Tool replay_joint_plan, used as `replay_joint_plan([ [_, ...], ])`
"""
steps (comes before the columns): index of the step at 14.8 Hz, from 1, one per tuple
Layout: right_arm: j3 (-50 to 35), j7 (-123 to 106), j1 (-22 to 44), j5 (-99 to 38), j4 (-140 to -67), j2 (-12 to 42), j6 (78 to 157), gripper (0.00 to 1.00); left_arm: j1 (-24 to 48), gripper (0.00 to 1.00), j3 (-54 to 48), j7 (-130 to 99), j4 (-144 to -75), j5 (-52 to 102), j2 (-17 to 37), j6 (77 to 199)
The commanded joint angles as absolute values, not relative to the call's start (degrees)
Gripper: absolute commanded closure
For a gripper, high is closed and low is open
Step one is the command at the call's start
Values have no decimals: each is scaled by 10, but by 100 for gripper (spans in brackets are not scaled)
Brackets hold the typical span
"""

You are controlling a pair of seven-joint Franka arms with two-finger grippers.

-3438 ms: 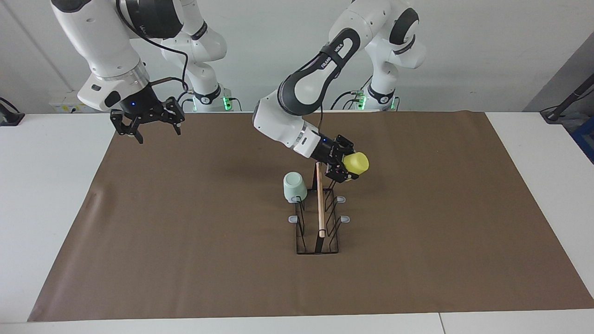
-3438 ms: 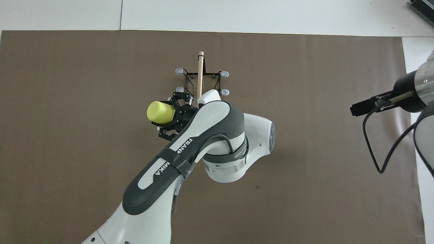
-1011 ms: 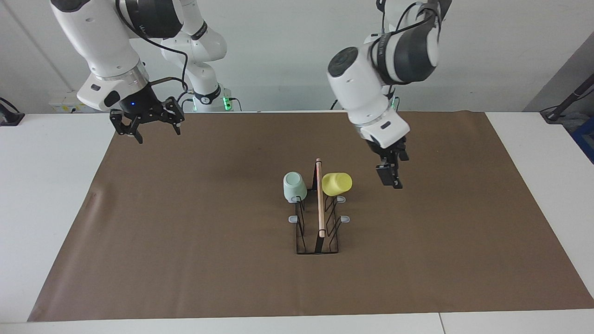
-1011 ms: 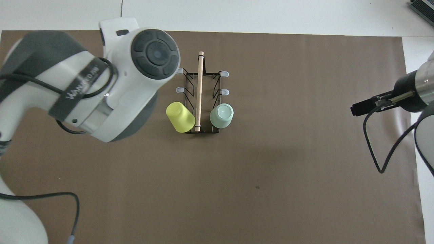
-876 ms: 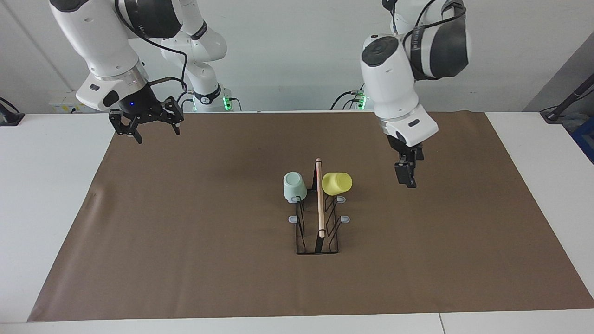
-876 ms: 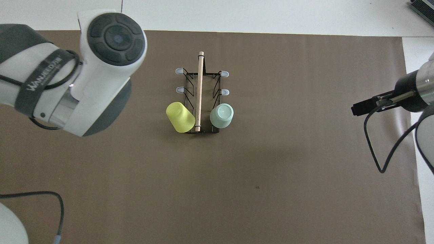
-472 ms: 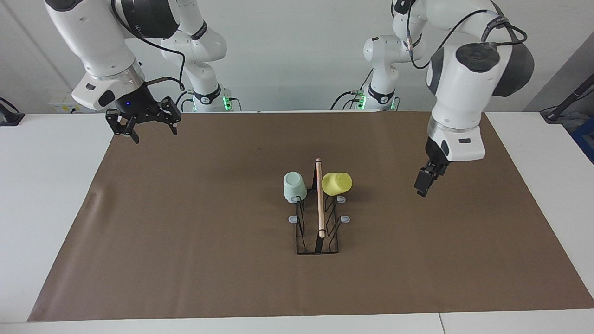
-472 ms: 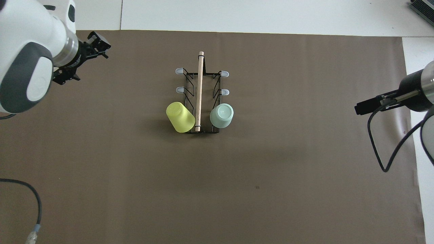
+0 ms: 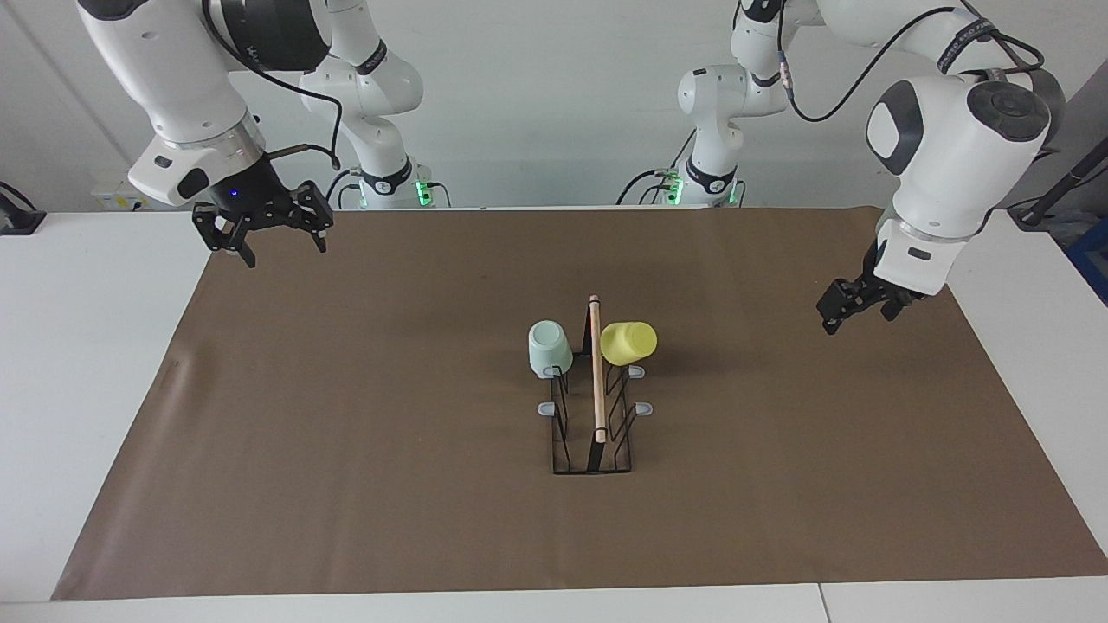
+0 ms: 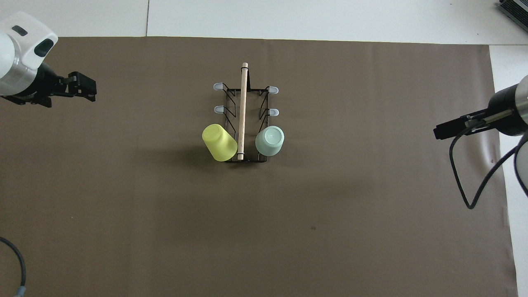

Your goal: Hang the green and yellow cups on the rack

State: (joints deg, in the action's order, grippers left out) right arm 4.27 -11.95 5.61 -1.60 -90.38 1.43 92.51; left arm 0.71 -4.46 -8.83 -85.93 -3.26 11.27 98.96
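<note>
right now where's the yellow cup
On the rack, at its end nearest the robots, on the left arm's side of the wooden rod, with the green cup across the rod.

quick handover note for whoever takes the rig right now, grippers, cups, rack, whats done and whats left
Left gripper: open, empty, over the mat at the left arm's end.
Right gripper: open, empty, over the mat edge at the right arm's end.
Green cup and yellow cup: both hung on the rack, on its two prongs nearest the robots, either side of the wooden rod.
Done: both cups hung.
Left: nothing visible.
</note>
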Motion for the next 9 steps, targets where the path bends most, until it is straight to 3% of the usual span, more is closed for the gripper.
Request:
replay_joint_plan([
  [1,41,-106,54,5,-900,14,924,0,3,0,-40,-27,-955,-15,17,973],
  [5,40,-106,54,10,-900,14,923,0,-6,0,-42,-23,-937,-15,-27,910],
  [9,19,-106,35,9,-900,14,924,0,-11,0,-40,-18,-891,4,-22,864],
])
